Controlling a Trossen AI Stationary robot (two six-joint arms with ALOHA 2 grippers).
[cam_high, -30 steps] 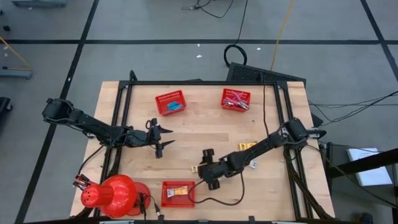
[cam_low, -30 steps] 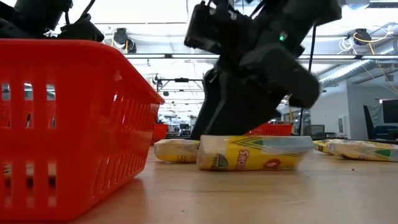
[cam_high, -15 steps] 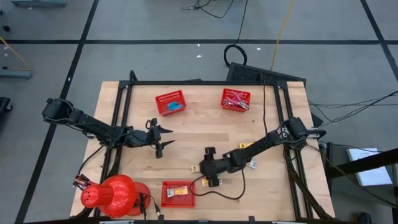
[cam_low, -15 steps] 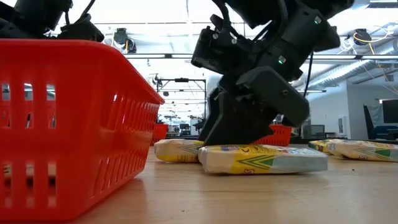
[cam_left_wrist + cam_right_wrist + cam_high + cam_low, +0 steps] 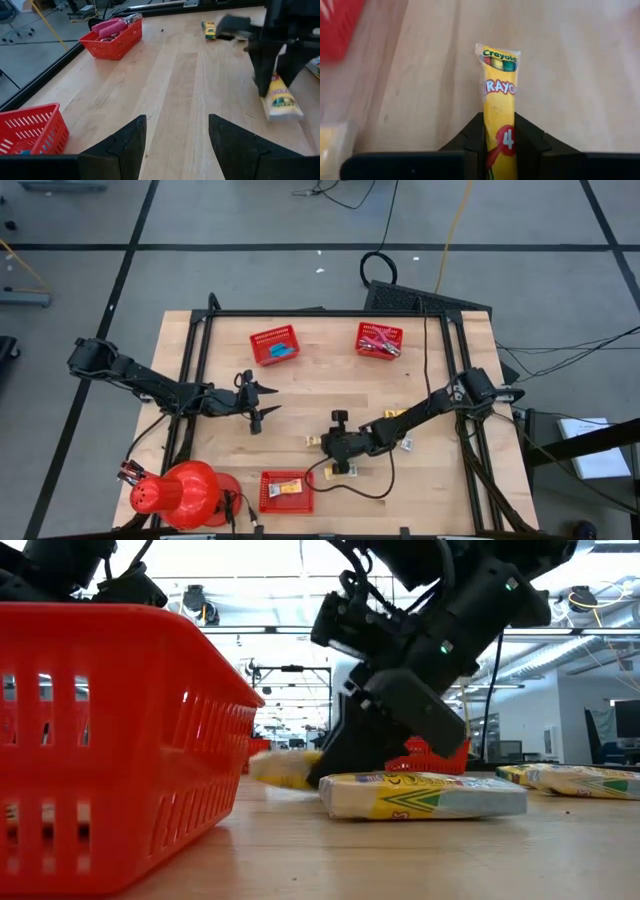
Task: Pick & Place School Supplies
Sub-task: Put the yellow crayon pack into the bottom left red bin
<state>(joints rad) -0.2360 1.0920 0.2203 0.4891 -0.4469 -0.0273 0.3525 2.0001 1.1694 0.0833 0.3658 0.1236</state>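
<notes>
While the left end effector (image 5: 262, 401) hovers with fingers apart, the right end effector (image 5: 498, 131) is clamped on a yellow crayon packet (image 5: 499, 95) above the table (image 5: 310, 400)

Desk (image 5: 300, 395) centre: crayon packet (image 5: 500, 120) clamped in right gripper (image 5: 322, 442)
6 o'clock: basket (image 5: 286, 491) holding one packet
12 o'clock: two baskets side by side
9 o'clock: left gripper (image 5: 268, 400)

Three red baskets (image 5: 274, 345), one red dome (image 5: 181, 493), several yellow crayon packets (image 5: 500, 115).
</notes>
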